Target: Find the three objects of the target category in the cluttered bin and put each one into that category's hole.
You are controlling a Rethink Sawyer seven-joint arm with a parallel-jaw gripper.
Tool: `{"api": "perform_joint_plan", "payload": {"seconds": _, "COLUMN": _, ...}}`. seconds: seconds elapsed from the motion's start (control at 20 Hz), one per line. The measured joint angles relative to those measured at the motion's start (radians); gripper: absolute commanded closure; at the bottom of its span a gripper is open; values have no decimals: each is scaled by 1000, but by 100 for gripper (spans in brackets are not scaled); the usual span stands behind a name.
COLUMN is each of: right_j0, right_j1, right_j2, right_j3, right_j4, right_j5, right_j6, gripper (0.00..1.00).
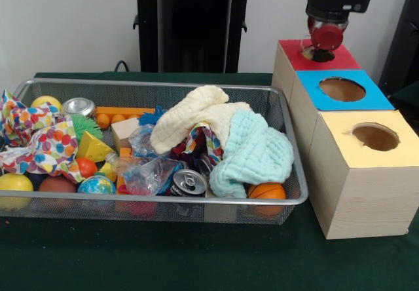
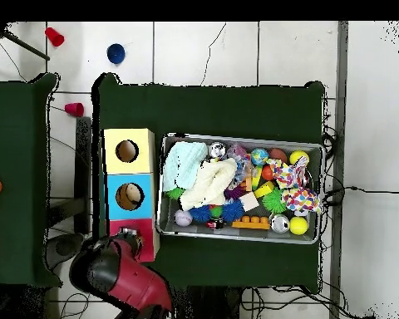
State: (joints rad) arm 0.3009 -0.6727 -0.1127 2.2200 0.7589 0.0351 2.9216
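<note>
The wire mesh bin [image 1: 163, 83] stands on the green table, full of clutter; it also shows in the overhead view [image 2: 236, 139]. No plush toy shows in it. A cream cloth [image 1: 190, 117] and a mint cloth [image 1: 252, 153] cover its middle and right part. The blue-topped box [image 1: 366, 97] stands between the red-topped and yellow-topped boxes, and its round hole [image 1: 342, 89] is uncovered. In the overhead view something pale tan shows inside that hole [image 2: 130, 196]. My gripper [image 1: 324, 42] hangs right over the red-topped box's hole, away from the bin; it also shows in the overhead view [image 2: 135, 242].
The red-topped box [image 1: 291, 54] is farthest from the front camera, the yellow-topped box [image 1: 366, 153] nearest. The bin holds cans [image 1: 189, 182], balls [image 1: 267, 191], a polka-dot cloth [image 1: 46, 143], wooden blocks [image 1: 124, 132] and plastic bags [image 1: 147, 173]. Cups [image 2: 115, 53] stand on the floor.
</note>
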Motion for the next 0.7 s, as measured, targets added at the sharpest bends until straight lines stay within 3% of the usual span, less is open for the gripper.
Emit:
{"api": "perform_joint_plan", "payload": {"seconds": 0.15, "right_j0": -67, "right_j1": 28, "right_j2": 66, "right_j3": 21, "right_j4": -63, "right_j5": -97, "right_j6": 1, "gripper": 100}}
{"api": "perform_joint_plan", "payload": {"seconds": 0.25, "right_j0": -89, "right_j1": 22, "right_j2": 87, "right_j3": 32, "right_j4": -83, "right_j5": -109, "right_j6": 1, "gripper": 100}}
{"api": "perform_joint_plan", "payload": {"seconds": 0.45, "right_j0": -115, "right_j1": 7, "right_j2": 111, "right_j3": 50, "right_j4": -87, "right_j5": -108, "right_j6": 1, "gripper": 100}}
{"api": "perform_joint_plan", "payload": {"seconds": 0.7, "right_j0": -103, "right_j1": -72, "right_j2": 76, "right_j3": 66, "right_j4": -101, "right_j5": -28, "right_j6": 1, "gripper": 100}}
